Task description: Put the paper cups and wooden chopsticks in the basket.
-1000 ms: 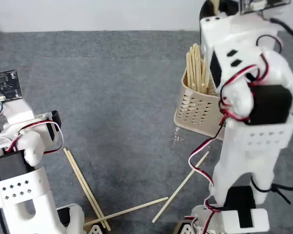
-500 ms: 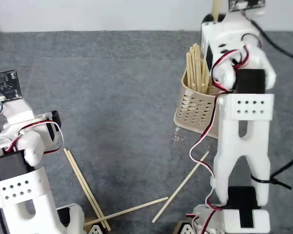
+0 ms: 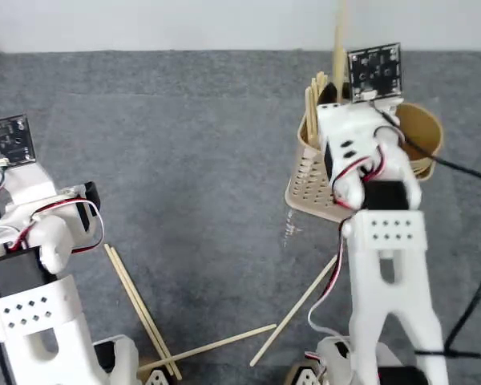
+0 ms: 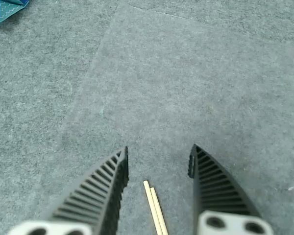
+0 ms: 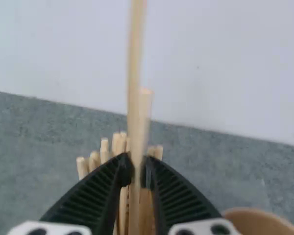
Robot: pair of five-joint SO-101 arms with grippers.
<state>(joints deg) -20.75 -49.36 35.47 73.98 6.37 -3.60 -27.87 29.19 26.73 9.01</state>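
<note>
My right gripper (image 5: 136,177) is shut on a wooden chopstick (image 5: 136,88), held upright above the beige slotted basket (image 3: 313,180) at the back right. That chopstick (image 3: 338,48) rises past the far edge of the mat. Several chopsticks (image 3: 319,108) stand in the basket, and a brown paper cup (image 3: 425,132) shows behind the right arm. My left gripper (image 4: 158,166) hangs open low over the mat, with the ends of a pair of chopsticks (image 4: 154,210) between its fingers, untouched. That pair (image 3: 136,309) lies at the front left. Two more chopsticks (image 3: 216,345) (image 3: 293,313) lie at the front centre.
A grey mat (image 3: 192,160) covers the table, with open room in its middle and back left. A white wall (image 3: 144,24) runs behind. A blue object (image 4: 5,10) lies far off in the left wrist view.
The right arm has swung down and back over the basket, carrying the upright chopstick; the paper cup has come into sight behind it. The left arm has not moved.
</note>
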